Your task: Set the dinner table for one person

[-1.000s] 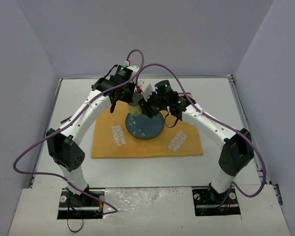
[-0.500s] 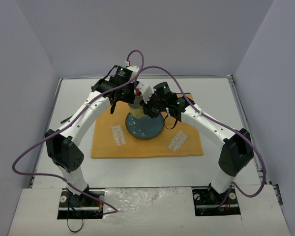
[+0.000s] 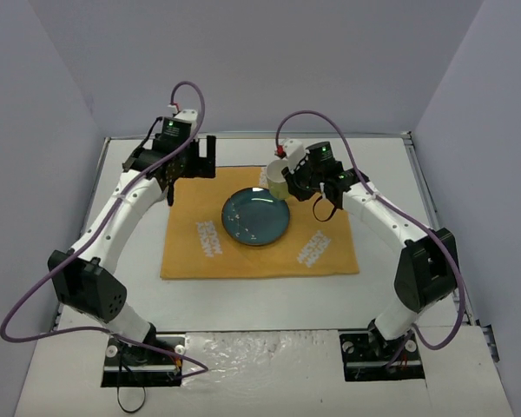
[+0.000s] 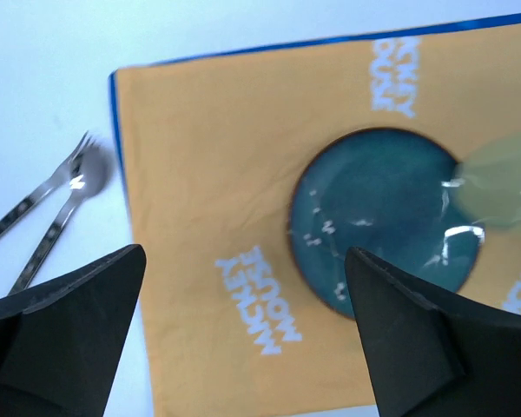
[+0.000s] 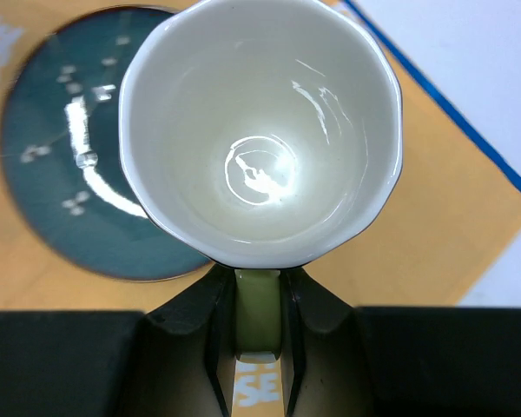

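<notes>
A pale green cup [image 3: 278, 178], white inside [image 5: 260, 130], hangs above the far right part of the orange placemat [image 3: 260, 252], beside the dark teal plate [image 3: 256, 217]. My right gripper [image 3: 288, 182] is shut on the cup's green handle [image 5: 260, 321]. My left gripper [image 3: 202, 158] hangs open over the placemat's far left corner with nothing between its fingers [image 4: 243, 261]. The left wrist view shows the plate [image 4: 386, 221] and the blurred cup [image 4: 504, 178]. The white dinner table [image 3: 260, 300] lies under everything.
A fork and a spoon [image 4: 48, 204] lie side by side on the bare table [image 4: 43, 78], left of the placemat [image 4: 208, 174]. The placemat's blue edge [image 5: 443, 104] runs just behind the cup. Grey walls close in three sides.
My left gripper opened, let go of the cup and drew back to the left. My right gripper stayed shut on the handle and carried the cup right, off the plate's middle.
</notes>
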`<action>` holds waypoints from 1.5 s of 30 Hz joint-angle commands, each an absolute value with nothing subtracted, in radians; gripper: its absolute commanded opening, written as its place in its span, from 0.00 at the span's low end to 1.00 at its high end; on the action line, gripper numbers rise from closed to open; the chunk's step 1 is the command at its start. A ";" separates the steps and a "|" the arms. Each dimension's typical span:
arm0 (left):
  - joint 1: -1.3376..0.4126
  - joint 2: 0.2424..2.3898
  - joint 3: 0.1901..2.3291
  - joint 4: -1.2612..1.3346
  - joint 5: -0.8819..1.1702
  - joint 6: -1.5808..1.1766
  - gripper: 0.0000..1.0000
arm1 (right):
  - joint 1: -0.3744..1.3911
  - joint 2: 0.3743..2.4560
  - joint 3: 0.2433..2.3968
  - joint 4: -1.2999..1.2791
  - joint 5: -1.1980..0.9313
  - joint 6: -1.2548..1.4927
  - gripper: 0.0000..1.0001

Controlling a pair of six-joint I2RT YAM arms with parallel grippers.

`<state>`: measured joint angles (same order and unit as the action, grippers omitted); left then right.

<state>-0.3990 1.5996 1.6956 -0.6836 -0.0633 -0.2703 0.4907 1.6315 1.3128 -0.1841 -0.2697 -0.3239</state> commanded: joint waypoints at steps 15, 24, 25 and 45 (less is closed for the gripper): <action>-0.301 1.310 1.130 -0.471 -0.124 -0.352 0.97 | 0.091 1.711 1.341 0.225 -0.362 -0.349 0.00; -0.299 1.286 1.046 -0.390 -0.151 -0.328 0.97 | 0.035 1.783 1.367 0.223 -0.402 -0.360 0.00; -0.299 1.287 1.048 -0.390 -0.152 -0.328 0.97 | 0.034 1.789 1.371 0.222 -0.404 -0.362 0.00; -0.296 1.305 1.045 -0.394 -0.143 -0.326 0.97 | 0.036 1.890 1.423 0.222 -0.429 -0.372 0.00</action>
